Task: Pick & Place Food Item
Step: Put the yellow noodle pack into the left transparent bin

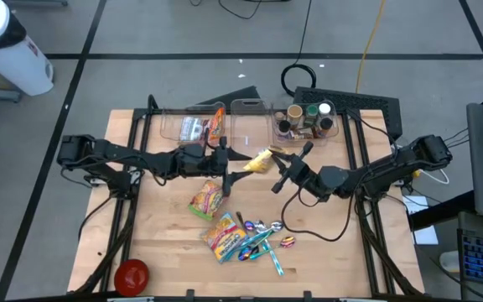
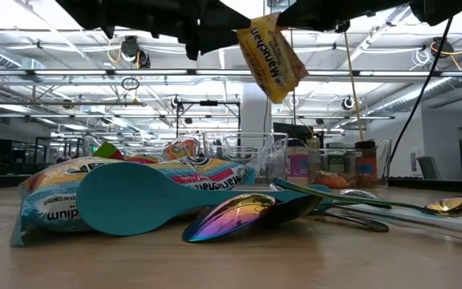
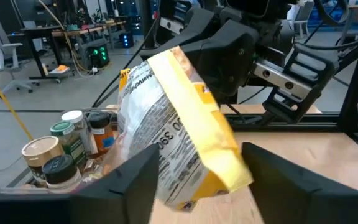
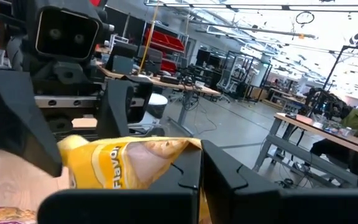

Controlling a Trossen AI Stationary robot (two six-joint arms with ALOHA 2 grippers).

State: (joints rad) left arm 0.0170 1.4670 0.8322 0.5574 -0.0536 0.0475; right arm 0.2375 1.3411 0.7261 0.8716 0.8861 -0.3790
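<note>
Right jaws pinching yellow bag [image 1: 261, 161] mid-air above table [image 1: 166, 243]; left gripper [image 3: 194, 180] standing open, straddling bag's free end (handover step, I judge). Next: left closing firmly, right gripper [image 1: 282, 159] releasing.

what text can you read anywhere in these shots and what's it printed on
"Flavor": front of the yellow snack bag, pinched in the right gripper.
"390": back of the same bag, between the left gripper's open fingers.
Brand name on that bag in the low view: tilted, reads "Maruchan".
Teal packet on the table: print partly hidden, "Maruchan" readable.
Jar labels in the clear bin: too small.
</note>
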